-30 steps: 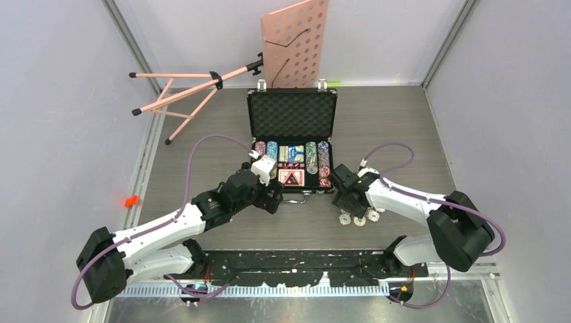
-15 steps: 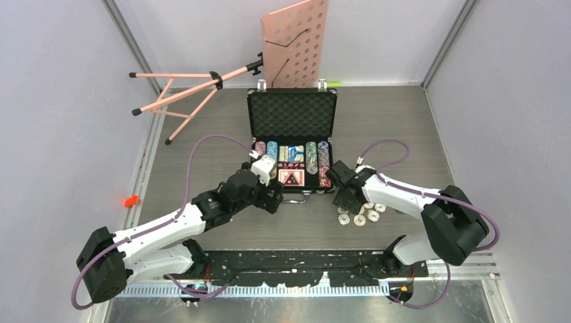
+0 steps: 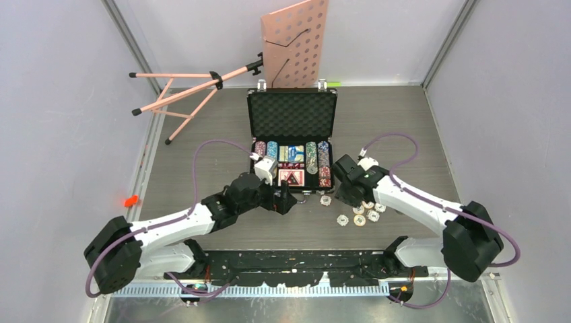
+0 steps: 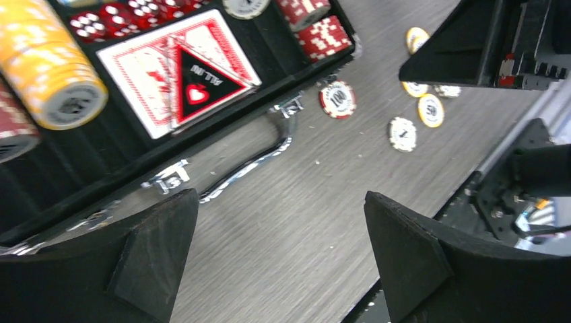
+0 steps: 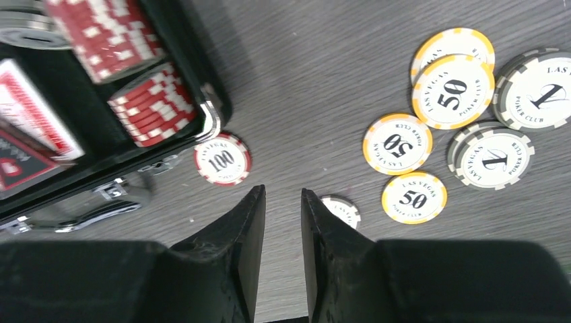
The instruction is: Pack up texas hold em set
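So the case is lying open on the table, most of the chips and a card deck already in the tray. What's left is the loose stuff lying beyond the right fingers.

Those fingers are sitting almost pinched together, just a slim gap, and nothing is between them. A red 100 chip is lying flat just ahead and to the left of the tips, right by the case's front corner. A white chip is peeking out from behind the right-hand finger. The yellow 50s and grey 1s are clustered further off to the right.

My take: that gap looks too narrow for a flat chip. I'd be opening wider than the chip, centring over the red one, dropping until the tips are brushing the table, then squeezing on its edges. Going for one chip at a time is probably safer than chasing the overlapping pile.

The left fingers are spread wide, holding nothing, hovering with the case handle just ahead of them. I'd be keeping them out of the way.
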